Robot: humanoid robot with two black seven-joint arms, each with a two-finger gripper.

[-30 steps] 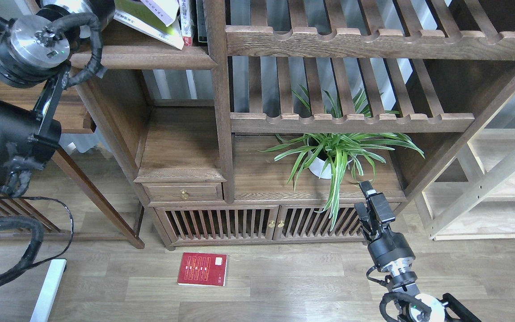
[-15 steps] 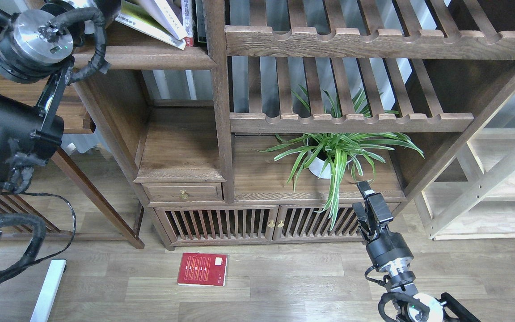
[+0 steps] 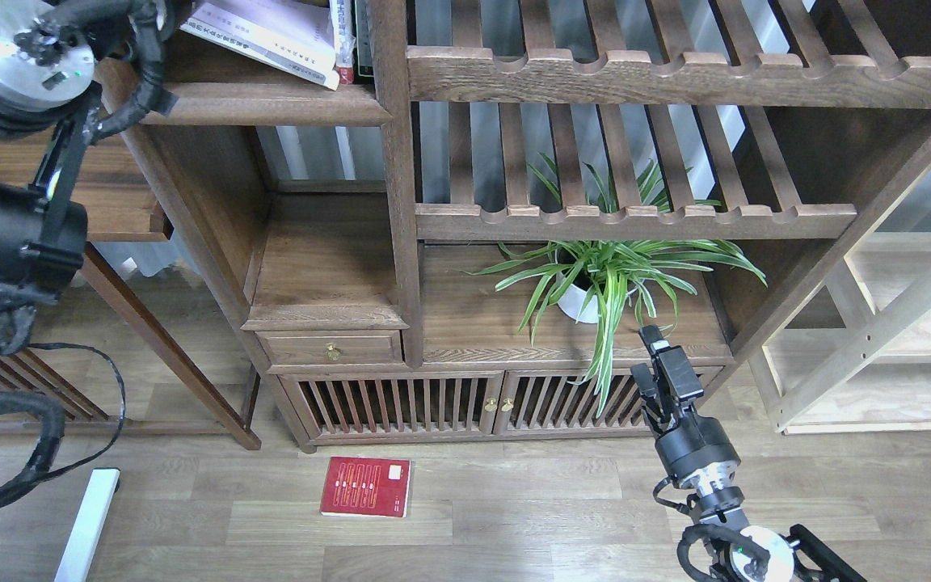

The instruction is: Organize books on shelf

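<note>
**Books leaning on the top-left shelf, one red book down on the floor**

Far left: left arm raised along the frame edge, its far end cut off at the top corner, so left gripper out of view and its state impossible to tell.

Just right of that arm, on the solid dark shelf [image 3: 271, 103] with the rounded front edge: a white-covered book [image 3: 271, 36] lying tilted, long axis slanting down toward the right, lines of dark Chinese characters on the cover too small to read. Beside it, against the upright post, a thin red-based spine [image 3: 343, 40], standing; print there unreadable too.

Lower centre, flat on the wood floor before the cabinet doors: dark red book [image 3: 366, 487], cover up, pale vertical strips and a small white label, nothing legible.

Right: right gripper [image 3: 657, 368] hanging by the spider plant [image 3: 607, 279], fingers close together, holding nothing. Red book well apart, down and to its left; probably the right arm's pickup, being the nearer.
</note>
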